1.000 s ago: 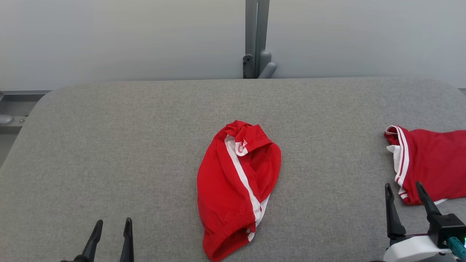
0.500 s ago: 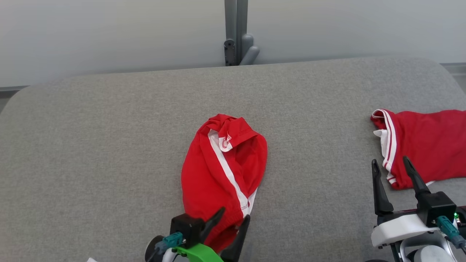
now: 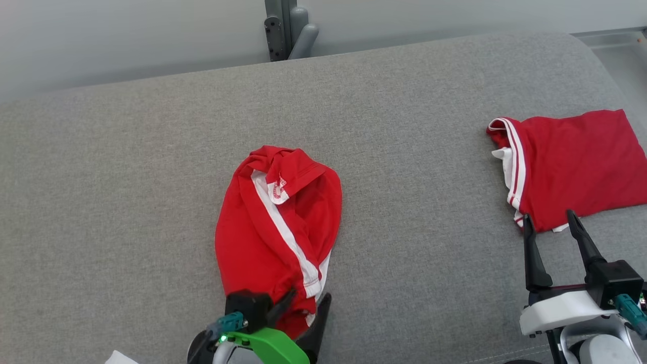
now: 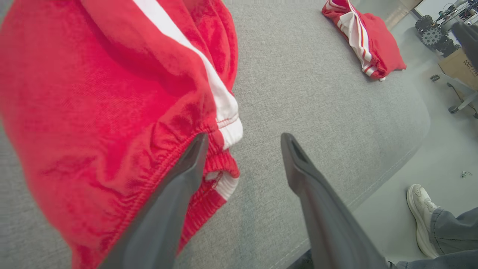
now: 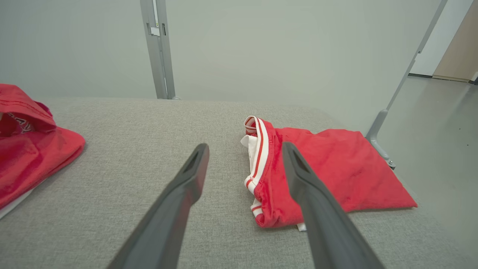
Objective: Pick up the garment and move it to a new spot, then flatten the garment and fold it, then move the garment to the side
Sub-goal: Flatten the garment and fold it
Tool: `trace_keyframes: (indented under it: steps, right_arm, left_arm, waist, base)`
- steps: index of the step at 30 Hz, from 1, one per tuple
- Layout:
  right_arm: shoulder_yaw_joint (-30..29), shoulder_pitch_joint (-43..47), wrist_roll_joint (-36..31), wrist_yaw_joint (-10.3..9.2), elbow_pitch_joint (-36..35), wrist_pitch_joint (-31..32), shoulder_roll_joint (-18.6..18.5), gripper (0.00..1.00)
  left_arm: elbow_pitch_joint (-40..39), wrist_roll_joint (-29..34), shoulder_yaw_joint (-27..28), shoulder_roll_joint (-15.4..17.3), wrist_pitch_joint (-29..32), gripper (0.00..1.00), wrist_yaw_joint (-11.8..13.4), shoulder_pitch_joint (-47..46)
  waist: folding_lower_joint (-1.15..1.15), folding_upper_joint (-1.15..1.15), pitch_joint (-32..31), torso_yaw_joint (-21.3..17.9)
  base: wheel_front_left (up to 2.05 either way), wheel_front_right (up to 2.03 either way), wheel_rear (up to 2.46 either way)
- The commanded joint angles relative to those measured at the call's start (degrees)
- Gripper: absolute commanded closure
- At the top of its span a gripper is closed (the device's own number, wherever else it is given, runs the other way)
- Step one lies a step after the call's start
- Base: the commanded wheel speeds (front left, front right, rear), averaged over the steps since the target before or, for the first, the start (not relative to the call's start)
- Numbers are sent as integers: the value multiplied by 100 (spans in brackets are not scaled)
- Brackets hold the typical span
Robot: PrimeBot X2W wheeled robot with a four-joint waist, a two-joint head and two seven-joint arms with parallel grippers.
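The red garment (image 3: 273, 222) lies crumpled in the middle of the grey padded table (image 3: 429, 263). A white patch (image 3: 277, 189) near its far end carries red printing too small to read. Writing on a cardboard box (image 4: 457, 67) on the floor is just as illegible.

The left gripper (image 3: 310, 296) is at the garment's near elastic hem, jaws wide apart, one finger over the cloth and the other over bare table. The right gripper (image 3: 549, 216), also spread and empty, points at a second, folded red garment (image 3: 571, 162) by the table's right end. A person's pale shoe (image 4: 420, 209) stands on the floor beside the table.
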Motion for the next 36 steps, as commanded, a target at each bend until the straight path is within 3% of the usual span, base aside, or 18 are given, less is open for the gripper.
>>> trace_keyframes:
  steps: [1,6,11,12,13,14,15,21,27,36]
  right_arm:
    - [-7,-95,-7,-9,-9,-16,-13,0]
    - [36,-169,-5,-9,28,-16,-13,0]
    - [47,-174,15,-9,44,-16,-13,0]
    - [45,-176,20,-9,47,-16,-14,0]
    - [39,-175,20,-9,48,-16,-14,0]
    - [37,-181,20,-9,50,-16,-14,0]
    - [36,-190,21,-9,51,-16,-14,0]
    - [20,-176,-6,-9,46,-16,-14,0]
    - [19,-128,41,-9,93,-16,-14,0]
    - [104,-241,189,-9,133,-16,-14,0]
  left_arm:
    - [-23,146,53,76,-69,0,90,-152]
    - [275,318,168,102,-232,0,318,-357]
    - [689,318,107,43,-283,0,315,-473]
    - [803,297,75,36,-280,11,292,-489]
    - [901,328,30,37,-275,50,271,-521]
    - [1010,365,-2,38,-286,96,242,-560]
    - [1092,377,-35,38,-290,100,217,-588]
    - [1052,361,46,218,-452,100,116,-794]
    - [114,361,388,680,-233,100,171,-1104]
    - [-1138,92,432,1018,708,100,-300,-2332]
  waist:
    - [0,0,74,-22]
    - [0,0,72,82]
    - [0,0,66,141]
    - [0,0,66,149]
    - [0,0,69,157]
    - [0,0,74,161]
    - [0,0,81,164]
    - [0,0,63,157]
    - [0,0,-55,65]
    - [0,0,-110,-259]
  base:
    - [0,0,0]
    - [0,0,0]
    - [0,0,0]
    - [0,0,0]
    - [0,0,0]
    - [0,0,0]
    - [0,0,0]
    - [0,0,0]
    - [0,0,0]
    - [0,0,0]
